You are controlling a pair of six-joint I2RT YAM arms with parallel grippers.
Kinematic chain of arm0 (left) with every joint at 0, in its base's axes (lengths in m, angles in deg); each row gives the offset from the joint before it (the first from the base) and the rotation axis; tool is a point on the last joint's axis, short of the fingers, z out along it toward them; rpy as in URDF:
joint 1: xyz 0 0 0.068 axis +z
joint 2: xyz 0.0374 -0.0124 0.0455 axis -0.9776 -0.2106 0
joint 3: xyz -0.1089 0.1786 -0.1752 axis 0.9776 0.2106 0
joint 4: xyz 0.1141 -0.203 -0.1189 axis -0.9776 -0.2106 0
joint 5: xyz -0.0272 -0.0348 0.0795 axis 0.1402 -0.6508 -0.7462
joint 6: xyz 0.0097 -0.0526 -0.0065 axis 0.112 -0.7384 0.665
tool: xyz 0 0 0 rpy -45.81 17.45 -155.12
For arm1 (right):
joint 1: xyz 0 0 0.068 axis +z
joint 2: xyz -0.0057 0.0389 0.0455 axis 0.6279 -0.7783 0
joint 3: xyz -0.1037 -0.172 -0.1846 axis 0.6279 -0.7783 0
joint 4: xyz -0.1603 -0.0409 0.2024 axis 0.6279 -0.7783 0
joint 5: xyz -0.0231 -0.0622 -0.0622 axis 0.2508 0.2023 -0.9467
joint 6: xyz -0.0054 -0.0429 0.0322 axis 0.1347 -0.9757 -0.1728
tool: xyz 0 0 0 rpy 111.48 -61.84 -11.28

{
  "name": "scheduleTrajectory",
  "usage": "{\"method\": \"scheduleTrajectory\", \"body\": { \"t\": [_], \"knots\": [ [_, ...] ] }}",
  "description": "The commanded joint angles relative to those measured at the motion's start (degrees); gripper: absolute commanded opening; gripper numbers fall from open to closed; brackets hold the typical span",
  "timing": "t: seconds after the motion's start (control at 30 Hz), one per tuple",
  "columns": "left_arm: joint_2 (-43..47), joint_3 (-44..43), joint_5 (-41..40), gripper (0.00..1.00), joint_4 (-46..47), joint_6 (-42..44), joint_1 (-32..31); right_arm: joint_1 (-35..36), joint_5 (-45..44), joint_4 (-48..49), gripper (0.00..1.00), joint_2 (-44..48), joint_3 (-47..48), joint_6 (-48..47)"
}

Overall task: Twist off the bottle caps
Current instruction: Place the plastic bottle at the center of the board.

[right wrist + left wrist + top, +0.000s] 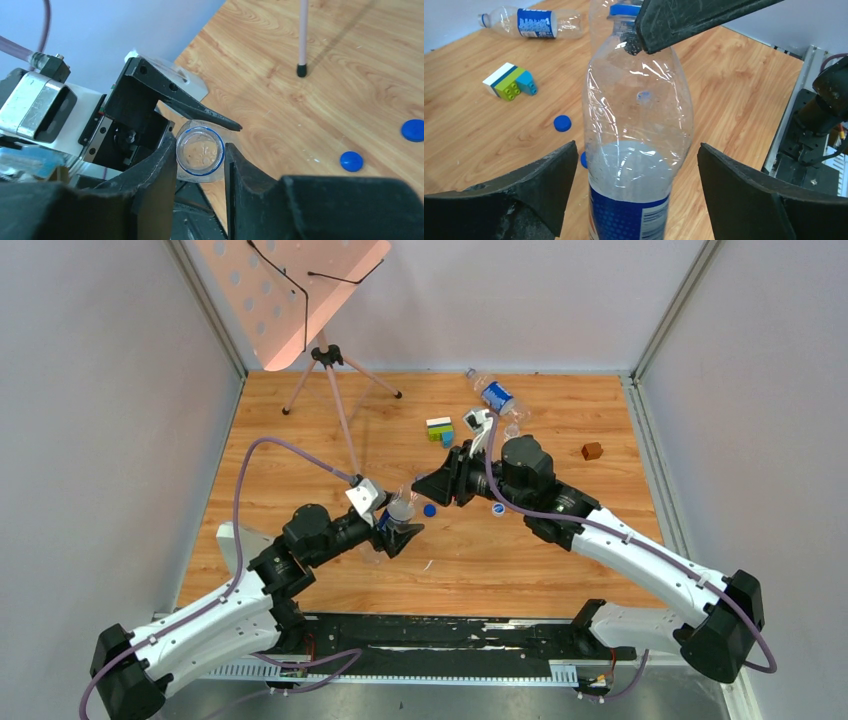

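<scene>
A clear bottle (401,508) with a blue label stands between my two grippers. Its mouth (200,150) is open, with only a blue ring round the neck. My right gripper (201,152) is shut on that neck from the side; it also shows in the top view (418,490). My left gripper (636,150) is open round the bottle's body (636,100), with a small gap on each side. Two loose blue caps (430,509) (498,508) lie on the table beside the bottle. A second labelled bottle (495,395) lies at the back.
A toy block cluster (440,428) sits behind the right gripper. A small brown cube (592,451) lies at the right. A tripod stand (330,370) with a perforated board occupies the back left. Some clear plastic (372,554) shows under the left wrist.
</scene>
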Motion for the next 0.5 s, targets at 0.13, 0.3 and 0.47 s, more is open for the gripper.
{"method": "scheduleTrajectory", "body": {
  "t": [0.13,0.3,0.47],
  "knots": [
    [-1.7,-4.2,-3.9,1.00,-2.5,-0.6,0.1,0.7,-18.8,-6.4,0.03,1.1,4.1,-9.3],
    [-0.9,-4.4,-7.9,1.00,-4.5,-0.8,0.2,0.8,-30.5,-7.2,0.02,2.1,2.8,-13.2],
    [0.0,-4.8,-11.2,1.00,-7.3,-1.0,0.1,0.8,-39.0,-10.3,0.03,2.0,3.0,-17.5]
  ]
}}
